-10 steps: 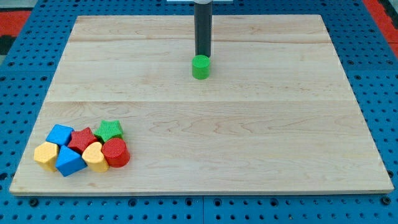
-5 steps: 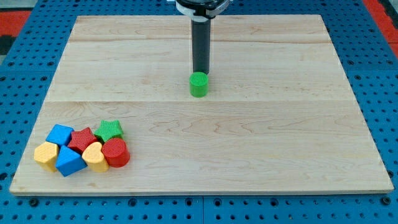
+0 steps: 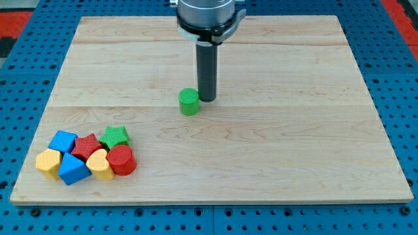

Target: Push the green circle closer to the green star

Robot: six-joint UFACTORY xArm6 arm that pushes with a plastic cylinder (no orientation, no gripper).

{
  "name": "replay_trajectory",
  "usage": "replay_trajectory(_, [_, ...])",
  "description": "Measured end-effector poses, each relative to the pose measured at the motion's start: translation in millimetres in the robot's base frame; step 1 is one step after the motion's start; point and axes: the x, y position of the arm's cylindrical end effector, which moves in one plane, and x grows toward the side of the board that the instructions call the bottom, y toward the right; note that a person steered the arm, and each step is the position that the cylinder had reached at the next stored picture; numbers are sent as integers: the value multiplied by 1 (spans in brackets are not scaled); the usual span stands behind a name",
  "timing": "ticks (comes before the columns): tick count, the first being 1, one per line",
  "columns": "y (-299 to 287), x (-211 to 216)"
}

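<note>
The green circle (image 3: pixel 189 102) stands near the middle of the wooden board (image 3: pixel 294 156). My tip (image 3: pixel 207 99) is right beside it, on its right and slightly above, touching or nearly touching it. The green star (image 3: pixel 115 136) sits at the view's lower left, at the top right of a cluster of blocks, well apart from the green circle.
The cluster at the lower left also holds a blue cube (image 3: pixel 63 141), a red block (image 3: pixel 86 146), a red circle (image 3: pixel 121 160), a yellow heart (image 3: pixel 99 164), a second blue block (image 3: pixel 72 169) and a yellow block (image 3: pixel 48 162).
My tip has moved down the view and the green circle has slid down and to the left, toward the cluster. The cluster has not moved.
</note>
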Motion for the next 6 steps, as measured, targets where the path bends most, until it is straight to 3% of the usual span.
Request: replay_trajectory(6, [-90,29])
